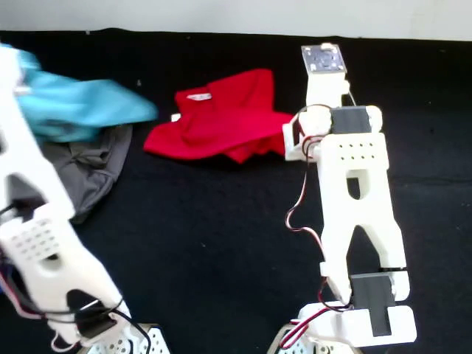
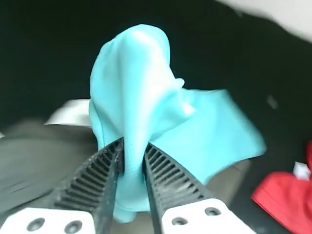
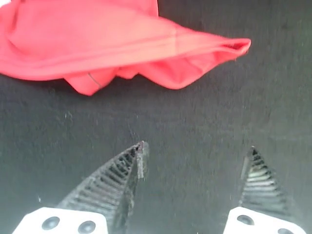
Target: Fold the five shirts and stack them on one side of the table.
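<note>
A turquoise shirt (image 1: 77,107) hangs lifted at the table's far left, pinched in my left gripper (image 2: 132,148), whose black ribbed fingers are shut on a fold of it (image 2: 141,92). Beneath it lies a crumpled grey shirt (image 1: 85,169), also seen under the cloth (image 2: 34,156). A red shirt (image 1: 217,118) lies rumpled at the table's far middle. My right gripper (image 3: 197,156) is open well above the black tabletop, a short way from the red shirt (image 3: 97,44), with nothing between its fingers. The right arm (image 1: 354,177) stands beside the red shirt's right edge.
The table (image 1: 221,243) is covered in black cloth, with bare surface across the middle and front. A pale wall strip (image 1: 236,15) runs along the far edge. Both arm bases and their red and black cables (image 1: 302,221) sit at the front edge.
</note>
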Motion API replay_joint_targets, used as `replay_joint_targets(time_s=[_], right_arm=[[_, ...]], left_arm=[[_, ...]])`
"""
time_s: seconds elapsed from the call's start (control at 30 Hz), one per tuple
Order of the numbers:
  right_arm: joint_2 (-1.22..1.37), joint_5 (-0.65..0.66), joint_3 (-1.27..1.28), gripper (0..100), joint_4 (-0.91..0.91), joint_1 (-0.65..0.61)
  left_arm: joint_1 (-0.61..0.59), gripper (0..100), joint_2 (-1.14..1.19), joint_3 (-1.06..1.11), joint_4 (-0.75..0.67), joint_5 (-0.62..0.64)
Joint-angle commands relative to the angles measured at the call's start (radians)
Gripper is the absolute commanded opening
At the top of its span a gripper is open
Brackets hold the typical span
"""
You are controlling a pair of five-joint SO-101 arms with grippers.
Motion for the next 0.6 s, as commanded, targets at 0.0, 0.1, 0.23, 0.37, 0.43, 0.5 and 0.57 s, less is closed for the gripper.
replay_joint_targets(time_s=[0.0,0.1,0.23,0.37,0.43,0.5,0.57], right_arm=[[-0.002,-0.009,-0.039,30.0,-0.058,-0.031],[-0.001,-0.005,-0.039,30.0,-0.088,-0.085],[0.061,-0.003,-0.054,30.0,-0.133,-0.199],[0.211,-0.003,-0.140,30.0,-0.140,-0.331],[0.295,-0.003,-0.219,30.0,-0.140,-0.387],[0.381,-0.003,-0.309,30.0,-0.139,-0.426],[0.455,-0.003,-0.406,30.0,-0.107,-0.441]], left_arm=[[-0.143,1,-0.113,-0.176,0.054,-0.009],[-0.239,1,-0.119,-0.232,0.100,-0.061],[-0.309,1,-0.114,-0.189,0.206,-0.164],[-0.341,1,-0.071,0.005,0.233,-0.201],[-0.341,1,-0.045,0.117,0.233,-0.203],[-0.337,5,-0.024,0.232,0.233,-0.203],[-0.323,13,-0.010,0.328,0.233,-0.203]])
